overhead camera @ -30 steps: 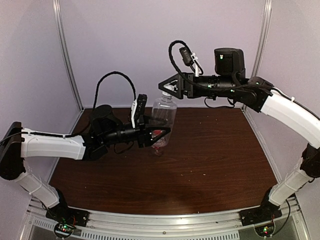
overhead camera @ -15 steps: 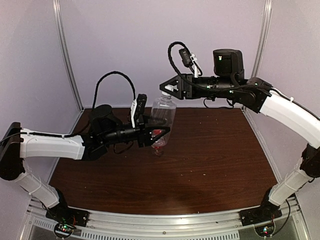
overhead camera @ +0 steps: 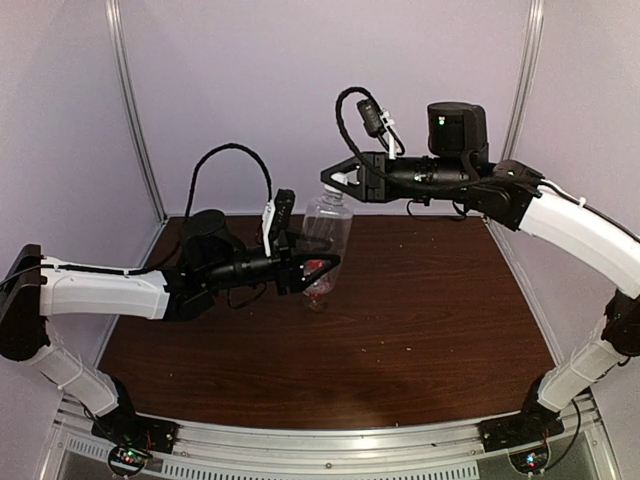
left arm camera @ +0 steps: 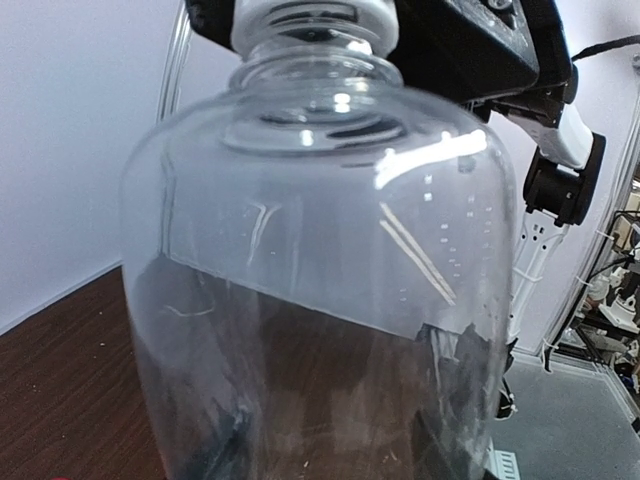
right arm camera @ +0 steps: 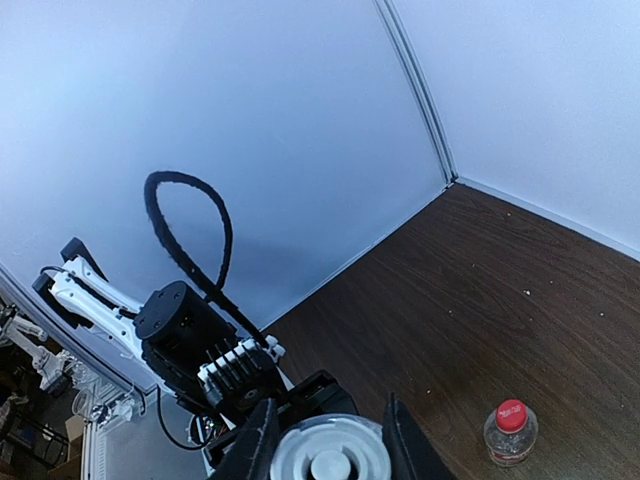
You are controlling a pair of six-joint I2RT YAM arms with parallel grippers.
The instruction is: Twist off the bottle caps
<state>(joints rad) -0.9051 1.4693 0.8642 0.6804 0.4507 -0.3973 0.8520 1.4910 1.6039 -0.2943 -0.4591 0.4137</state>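
Your left jaws clamp tall bottle point(overhead camera: 330, 228) by body. Your right jaws pinch white cap point(right arm camera: 330, 462), still seated on neck. Red cap point(right arm camera: 511, 414) untouched on small bottle point(right arm camera: 510, 442), standing on worktop point(right arm camera: 520, 300) below right jaws. Neither cap off yet.

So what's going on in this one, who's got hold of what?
The left gripper is clamped around the body of the taller clear bottle, holding it upright. The right gripper reaches in from the right, with its fingers closed on either side of that bottle's white cap. The cap sits on the neck and is not yet off. The smaller bottle stands by itself on the table, with its red cap on and untouched.
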